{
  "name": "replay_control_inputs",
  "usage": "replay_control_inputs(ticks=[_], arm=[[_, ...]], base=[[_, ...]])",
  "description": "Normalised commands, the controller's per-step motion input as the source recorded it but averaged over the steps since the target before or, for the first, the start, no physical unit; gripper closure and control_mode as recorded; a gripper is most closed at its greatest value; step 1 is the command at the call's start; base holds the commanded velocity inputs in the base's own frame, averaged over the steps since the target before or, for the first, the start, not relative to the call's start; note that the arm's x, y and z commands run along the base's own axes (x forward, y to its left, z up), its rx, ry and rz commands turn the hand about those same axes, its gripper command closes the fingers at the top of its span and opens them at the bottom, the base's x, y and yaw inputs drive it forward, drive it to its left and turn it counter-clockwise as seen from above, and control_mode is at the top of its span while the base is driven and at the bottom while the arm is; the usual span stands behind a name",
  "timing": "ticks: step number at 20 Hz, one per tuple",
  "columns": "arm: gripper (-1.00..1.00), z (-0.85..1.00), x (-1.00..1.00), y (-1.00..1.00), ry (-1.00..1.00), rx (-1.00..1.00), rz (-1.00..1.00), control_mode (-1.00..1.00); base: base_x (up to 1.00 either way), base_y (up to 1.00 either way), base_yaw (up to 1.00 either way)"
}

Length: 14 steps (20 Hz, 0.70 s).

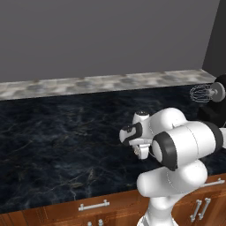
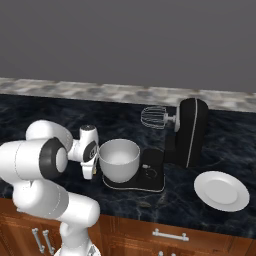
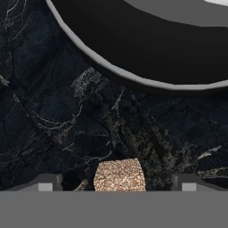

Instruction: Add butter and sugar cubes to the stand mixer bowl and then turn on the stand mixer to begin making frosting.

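Presently, in the hand view, a speckled brown sugar cube [image 3: 119, 175] lies on the dark marble counter [image 3: 53, 111] between the two finger tips [image 3: 50, 182], apart from both. The gripper [image 3: 119, 183] is spread wide and grasps nothing. Just beyond the cube, the black oval base of the stand mixer [image 3: 147, 49], with its pale edge, crosses the top of that view.

From the right base view, the gripper [image 2: 93, 170] points down at the counter [image 2: 45, 112] just left of the bowl [image 2: 119, 159]. The bowl, pale grey-white and deep, stands upright on the mixer's flat base; nothing can be made out inside it. The mixer [image 2: 190, 132] stands behind and right of the bowl, its head tilted back and the wire whisk [image 2: 153, 118] raised clear above the bowl. A white plate [image 2: 221, 190] lies on the counter right of the mixer, near the front edge.

From the left base view, the whisk [image 1: 201, 92] and part of the mixer [image 1: 217, 103] appear at the far right, beyond the arm. A pale stone strip [image 2: 125, 93] runs along the wall behind the counter.
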Motion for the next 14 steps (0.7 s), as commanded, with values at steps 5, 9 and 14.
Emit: replay_control_inputs(ticks=[5, 9, 14], arm=[[1.0, -0.19, 0.0, -0.01, 0.0, 0.0, 0.0, -1.0], [1.0, -0.17, 0.0, 0.0, 0.0, 0.0, 0.0, -1.0], [1.0, -0.08, 0.0, 0.0, 0.0, 0.0, 0.0, -1.0]], base=[[0.0, 0.0, 0.0], [0.0, 0.0, 0.0], [0.0, 0.0, 0.0]])
